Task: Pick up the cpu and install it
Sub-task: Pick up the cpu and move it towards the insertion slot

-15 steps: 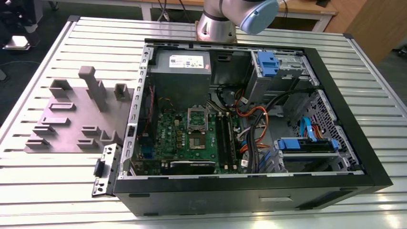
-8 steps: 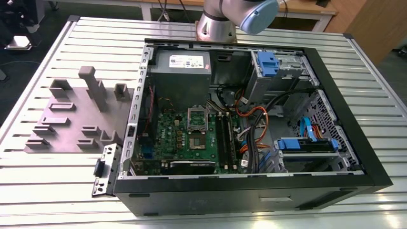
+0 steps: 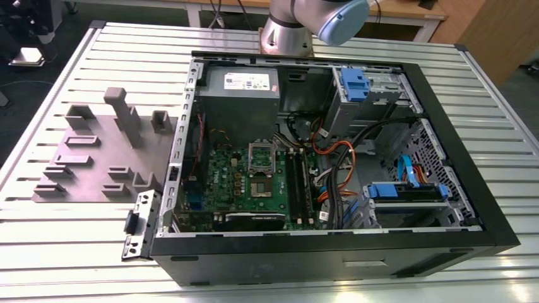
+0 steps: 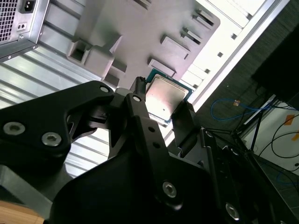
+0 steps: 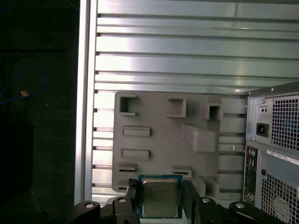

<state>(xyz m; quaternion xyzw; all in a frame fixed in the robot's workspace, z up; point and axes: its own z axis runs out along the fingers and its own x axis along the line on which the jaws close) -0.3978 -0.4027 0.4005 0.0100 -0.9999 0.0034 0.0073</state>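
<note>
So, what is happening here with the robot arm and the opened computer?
The arm's end effector is shut on the cpu, gripping it by two opposite edges, as both wrist views show. It holds the chip in the air above the grey tray on the slatted table. The computer case lies open, and the cpu is not yet on the green motherboard.

Robotics lab or test workshop. Robot arm (image 3: 291, 31) stands at the far edge of a slatted aluminium table (image 3: 67, 246). On the table an opened desktop computer case (image 3: 337, 262) lies on its side, beside a grey moulded fixture plate (image 3: 93, 158). Wooden bench (image 3: 404, 9) behind, loose blue cable (image 4: 233, 108) over dark floor
</note>
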